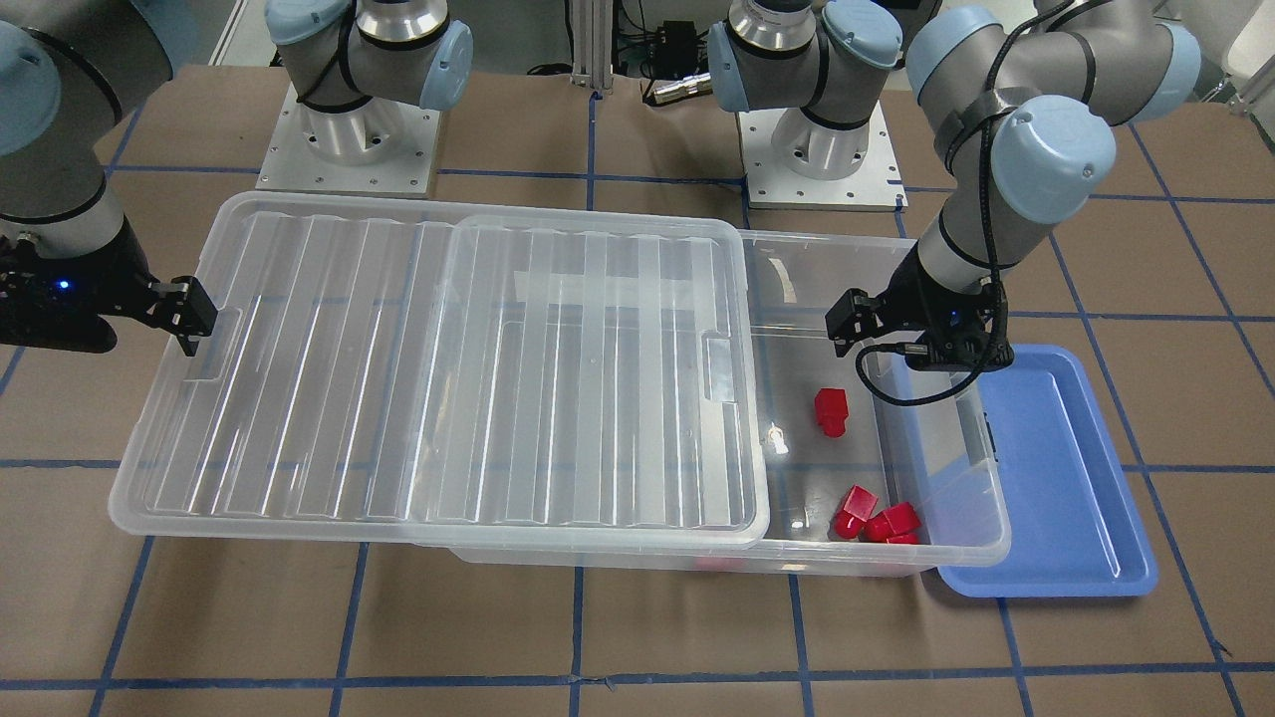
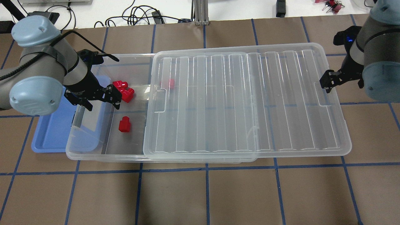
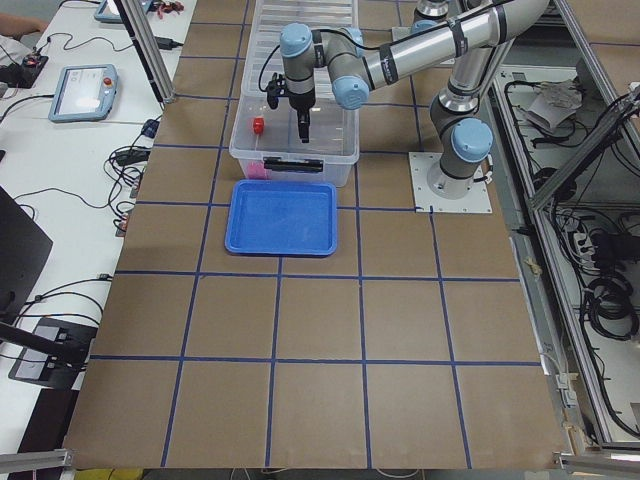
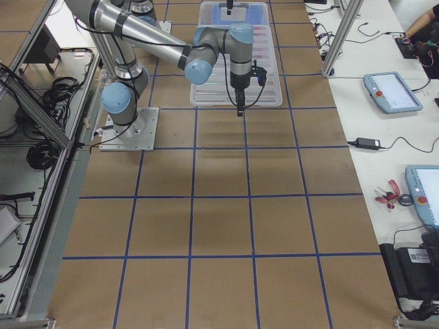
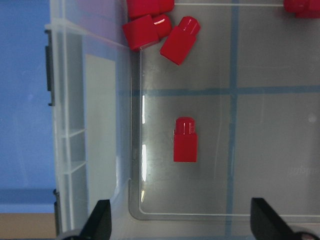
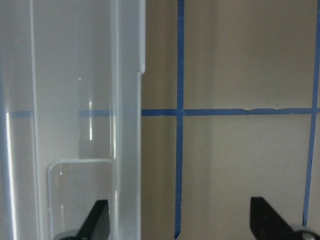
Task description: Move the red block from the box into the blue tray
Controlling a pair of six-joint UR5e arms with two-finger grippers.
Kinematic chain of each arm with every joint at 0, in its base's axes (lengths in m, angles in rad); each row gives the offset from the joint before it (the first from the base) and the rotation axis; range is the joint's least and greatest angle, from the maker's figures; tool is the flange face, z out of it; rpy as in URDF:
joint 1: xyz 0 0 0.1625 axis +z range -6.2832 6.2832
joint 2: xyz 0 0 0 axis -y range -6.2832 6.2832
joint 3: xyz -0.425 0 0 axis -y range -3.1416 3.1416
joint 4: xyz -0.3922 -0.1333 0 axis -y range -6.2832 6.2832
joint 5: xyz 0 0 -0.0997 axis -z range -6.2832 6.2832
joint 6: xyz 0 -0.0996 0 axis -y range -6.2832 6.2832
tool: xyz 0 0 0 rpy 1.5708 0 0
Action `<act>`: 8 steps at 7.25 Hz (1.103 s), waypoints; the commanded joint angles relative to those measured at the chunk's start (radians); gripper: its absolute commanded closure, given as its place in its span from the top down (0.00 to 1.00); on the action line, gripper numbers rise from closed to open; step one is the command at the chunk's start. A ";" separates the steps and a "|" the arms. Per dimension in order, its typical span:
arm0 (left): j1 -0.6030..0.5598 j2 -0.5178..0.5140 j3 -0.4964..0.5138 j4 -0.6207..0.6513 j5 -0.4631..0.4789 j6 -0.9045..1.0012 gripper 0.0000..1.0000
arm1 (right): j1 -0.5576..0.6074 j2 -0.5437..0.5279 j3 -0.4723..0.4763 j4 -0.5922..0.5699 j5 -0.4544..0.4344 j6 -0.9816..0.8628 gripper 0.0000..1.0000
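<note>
The clear box has its ribbed lid slid toward my right, which leaves its left end open. A single red block lies on the box floor, centred in the left wrist view. More red blocks cluster at the far corner, and one shows under the lid. The blue tray sits empty beside the box's open end. My left gripper hangs open and empty over that end. My right gripper is open at the lid's far edge, with the lid's rim between its fingers.
Brown table paper with a blue tape grid surrounds the box. The arm bases stand behind the box. The lid overhangs the box on my right side. Cables and pendants lie beyond the table edges.
</note>
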 commanded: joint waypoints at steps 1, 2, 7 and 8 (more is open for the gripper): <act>0.001 -0.031 -0.067 0.088 -0.006 -0.007 0.97 | 0.011 -0.047 -0.092 0.147 0.096 0.036 1.00; -0.002 -0.043 -0.068 0.093 -0.001 -0.014 0.96 | 0.016 -0.108 -0.147 0.259 0.138 0.082 1.00; -0.007 -0.126 -0.076 0.165 -0.006 -0.024 0.93 | 0.175 -0.147 -0.264 0.392 0.217 0.270 1.00; -0.007 -0.136 -0.085 0.167 -0.006 -0.022 0.93 | 0.177 -0.140 -0.272 0.393 0.220 0.310 1.00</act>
